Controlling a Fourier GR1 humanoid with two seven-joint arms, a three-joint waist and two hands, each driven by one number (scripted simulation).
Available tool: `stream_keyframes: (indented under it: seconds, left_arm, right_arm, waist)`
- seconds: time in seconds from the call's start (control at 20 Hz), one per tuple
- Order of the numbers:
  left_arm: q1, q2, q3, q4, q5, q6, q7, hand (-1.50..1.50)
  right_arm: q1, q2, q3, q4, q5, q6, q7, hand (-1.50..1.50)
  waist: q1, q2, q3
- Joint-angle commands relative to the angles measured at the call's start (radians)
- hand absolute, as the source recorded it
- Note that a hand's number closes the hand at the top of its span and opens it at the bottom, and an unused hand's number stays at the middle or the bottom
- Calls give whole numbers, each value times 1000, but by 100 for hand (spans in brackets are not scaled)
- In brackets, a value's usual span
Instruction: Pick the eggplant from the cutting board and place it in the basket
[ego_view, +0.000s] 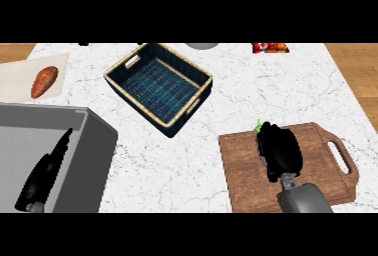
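A steep downward look at a white marbled desk (295, 85). At the right sits a brown wooden cutting board with a handle slot (247, 170). The robot's black right hand (280, 150) lies over the middle of the board, its grey forearm coming up from the lower edge. The fingers curve down over something dark, and a small green stem tip pokes out just beyond them at the board's far edge. That is the dark purple eggplant (260, 126), almost wholly hidden under the hand, on the board. The hand looks partly closed around it, fingers curled over its length, though whether the thumb has met the other side cannot be made out.

Up and to the left, well apart from the board, stands a dark blue woven basket with a pale rim and two handle holes (159, 87), set at an angle.

The left hand (46, 172), black and slim, rests with straight relaxed fingers over a grey sink basin (88, 150) at the lower left, holding nothing. A orange-brown sweet potato (44, 81) lies on a pale mat (18, 75) at the far left.

The step in hand appears to be securing the grasp. To do it well, the fingers should likely close fully round the eggplant's thicker middle before lifting, then rise straight up enough to clear the basket's near wall before crossing left
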Motion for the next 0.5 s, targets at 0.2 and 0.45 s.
stream_keyframes:
  seconds: [0.2,0.45]
  left_arm:
    - [12,-10,7,-15,11,11,6,0]
    - [3,-10,-16,-18,5,-2,4,0]
  right_arm:
    - [51,112,-15,-144,17,-88,619,150]
    - [-85,114,141,-281,127,-63,945,150]
  waist:
    - [-27,-1,2]
    - [22,-1,-2]
